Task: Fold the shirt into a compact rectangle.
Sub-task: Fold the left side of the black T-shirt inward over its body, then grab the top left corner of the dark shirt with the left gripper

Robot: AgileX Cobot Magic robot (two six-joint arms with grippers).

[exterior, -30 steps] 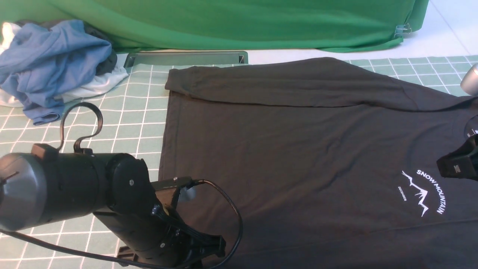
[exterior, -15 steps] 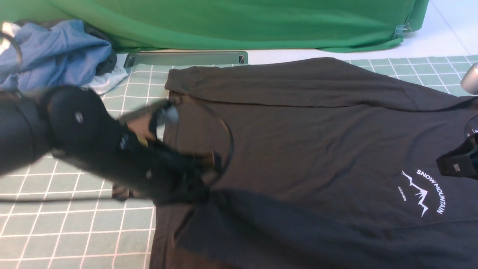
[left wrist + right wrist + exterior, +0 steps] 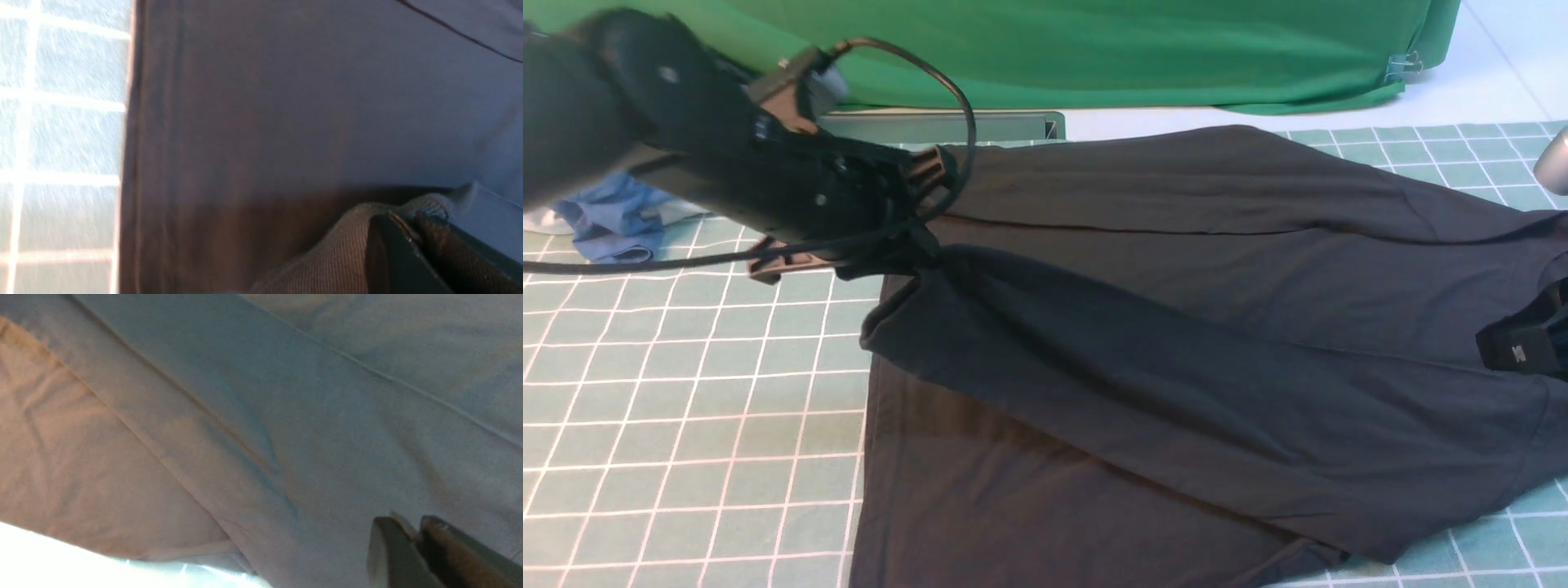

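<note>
My left claw (image 3: 919,249) is clenched on the large black soft-knit shirt (image 3: 1143,351). In its wrist view a bunched ridge of the knit sits pinched at the fingertips (image 3: 386,245). The claw hangs above the mat near ten o'clock, holding a corner of the cloth off the surface. From that corner a long flap runs slantwise down toward four o'clock and lies over the rest of the garment.

The shirt spreads across the pale green, white-gridded mat (image 3: 686,408) from the centre out to three o'clock and down to six. A narrower folded band lies along its far edge at twelve o'clock.

My right claw (image 3: 1515,351) is over the shirt at three o'clock. Its wrist view shows the two fingers (image 3: 384,547) close together over the fabric with no cloth gripped, but I cannot tell whether they rest there or hover clear of it.

A crumpled blue and white heap of garments (image 3: 613,229) peeks out at nine o'clock, behind my left arm. A green draped backdrop cloth (image 3: 1094,49) fills the far side.
</note>
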